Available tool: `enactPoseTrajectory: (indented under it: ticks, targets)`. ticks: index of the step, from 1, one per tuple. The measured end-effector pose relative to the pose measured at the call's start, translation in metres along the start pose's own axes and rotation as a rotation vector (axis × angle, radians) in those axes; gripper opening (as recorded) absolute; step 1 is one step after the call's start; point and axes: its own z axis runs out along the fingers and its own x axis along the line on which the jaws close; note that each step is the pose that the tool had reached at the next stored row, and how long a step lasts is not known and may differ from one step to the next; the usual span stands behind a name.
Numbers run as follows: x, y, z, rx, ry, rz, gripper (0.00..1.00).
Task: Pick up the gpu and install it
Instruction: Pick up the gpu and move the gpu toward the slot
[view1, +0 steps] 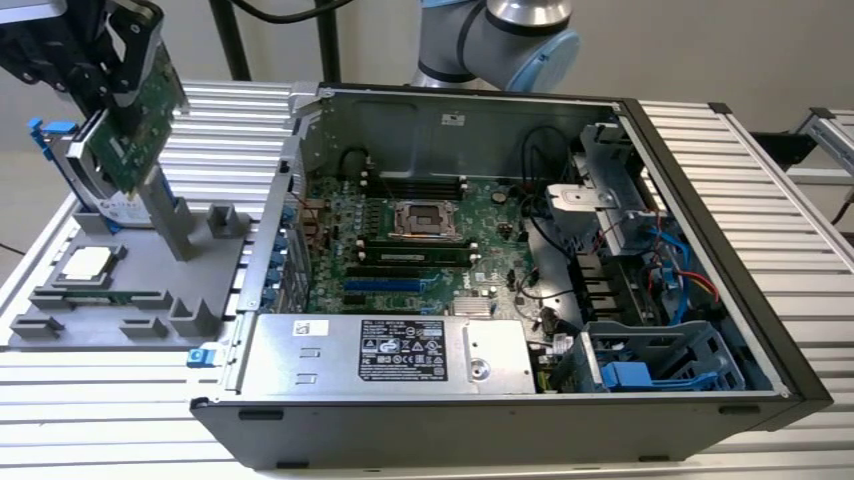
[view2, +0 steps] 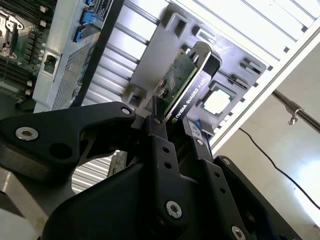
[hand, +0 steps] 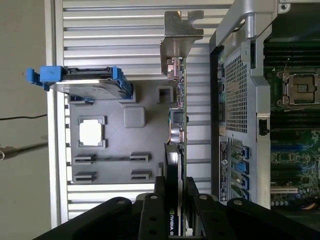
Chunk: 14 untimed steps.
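Jaws clenched on gpu (view1: 138, 140), gripper (view1: 118, 70) at exterior view's upper left, card tilted over gray parts tray (view1: 200, 250), green face toward pc case (view1: 467, 425); can't tell if card's low end touches tray's post. In second wrist view, fingers (view2: 159, 135) pinching gpu (view2: 187, 85) at one end, black face on one side, green board on the other. In first wrist view, gpu (hand: 178, 120) seen edge-on, silver bracket (hand: 181, 35) at end far from gripper (hand: 172, 190), card between tray (hand: 150, 150) and case wall (hand: 237, 85). Hard drive in blue frame (view1: 83, 165) upright on tray just beside gpu. Cpu chip (view1: 87, 263) flat in tray pocket. Case open at exterior view's right of tray, motherboard (view1: 400, 255) exposed, psu (view1: 387, 352) along near side
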Motion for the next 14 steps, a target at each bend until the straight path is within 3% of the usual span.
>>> enactPoseTrajectory:
  ticks: [14]
  targets:
    - [-0.0001,0.0003,-0.0058,0.0000,0.0000,0.000,0.00]
